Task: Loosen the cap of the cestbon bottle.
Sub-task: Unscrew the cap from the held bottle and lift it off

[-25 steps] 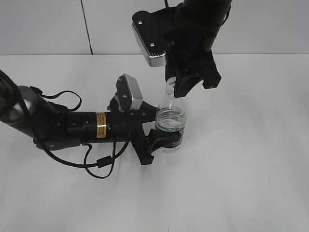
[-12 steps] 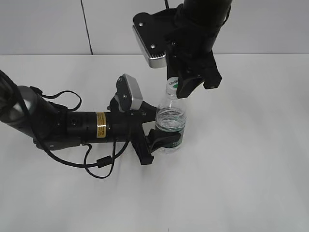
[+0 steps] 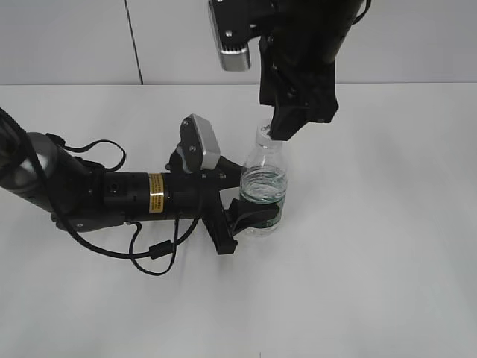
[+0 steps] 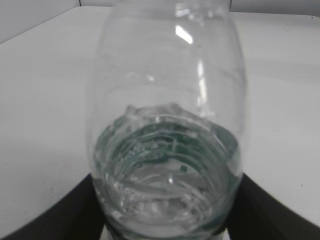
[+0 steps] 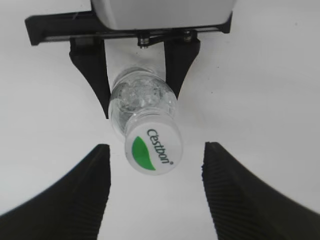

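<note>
The cestbon bottle (image 3: 262, 186) stands upright on the white table, clear with a dark green label band low down. My left gripper (image 3: 252, 216) is shut on its lower body; the left wrist view shows the bottle (image 4: 167, 140) filling the frame between the black fingers (image 4: 165, 230). My right gripper (image 3: 287, 119) hangs open above the bottle top, clear of it. In the right wrist view the white cap (image 5: 152, 147) with a green patch and "Cestbon" script sits between the spread fingers (image 5: 156, 192), untouched. In the exterior view the cap is mostly hidden behind the right gripper.
The white table (image 3: 373, 261) spreads all round the bottle. A grey wall (image 3: 74, 41) runs along the back. The left arm's black cable (image 3: 153, 253) loops on the table in front of the arm.
My right gripper has risen from around the cap to above the bottle. The left gripper and the bottle have not moved.
</note>
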Available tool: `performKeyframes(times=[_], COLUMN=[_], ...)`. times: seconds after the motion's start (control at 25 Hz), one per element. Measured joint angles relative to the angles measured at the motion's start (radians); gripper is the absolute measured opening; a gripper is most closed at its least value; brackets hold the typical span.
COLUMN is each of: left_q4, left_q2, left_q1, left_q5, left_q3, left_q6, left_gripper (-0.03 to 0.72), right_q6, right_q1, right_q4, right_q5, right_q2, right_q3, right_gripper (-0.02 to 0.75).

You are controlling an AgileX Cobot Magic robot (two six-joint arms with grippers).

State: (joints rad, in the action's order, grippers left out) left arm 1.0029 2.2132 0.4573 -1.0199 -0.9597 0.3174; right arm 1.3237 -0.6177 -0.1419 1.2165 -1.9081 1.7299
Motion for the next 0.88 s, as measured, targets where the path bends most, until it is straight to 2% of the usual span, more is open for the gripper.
performKeyframes(times=[0.16, 0.32, 0.44, 0.6, 0.88], left_q4=[0.000, 0.000, 0.000, 0.000, 0.000], left_q2=[0.000, 0.000, 0.000, 0.000, 0.000], left_q1=[0.000, 0.000, 0.000, 0.000, 0.000], left_q5=[0.000, 0.000, 0.000, 0.000, -0.001], left_q3=[0.000, 0.000, 0.000, 0.000, 0.000], left_q6=[0.000, 0.000, 0.000, 0.000, -0.001], left_gripper=[0.415, 0.415, 0.415, 0.415, 0.415], right_q6=[-0.344, -0.881, -1.184, -1.314, -1.389], right_q1=[0.000, 0.000, 0.000, 0.000, 0.000], right_q4=[-0.013, -0.031, -0.032, -0.033, -0.013], right_q5=[0.000, 0.002, 0.002, 0.003, 0.003], right_q2=[0.036, 0.048, 0.048, 0.044, 0.006], right_q3=[0.000, 0.010, 0.012, 0.012, 0.012], right_gripper=[0.450, 0.450, 0.450, 0.450, 0.450])
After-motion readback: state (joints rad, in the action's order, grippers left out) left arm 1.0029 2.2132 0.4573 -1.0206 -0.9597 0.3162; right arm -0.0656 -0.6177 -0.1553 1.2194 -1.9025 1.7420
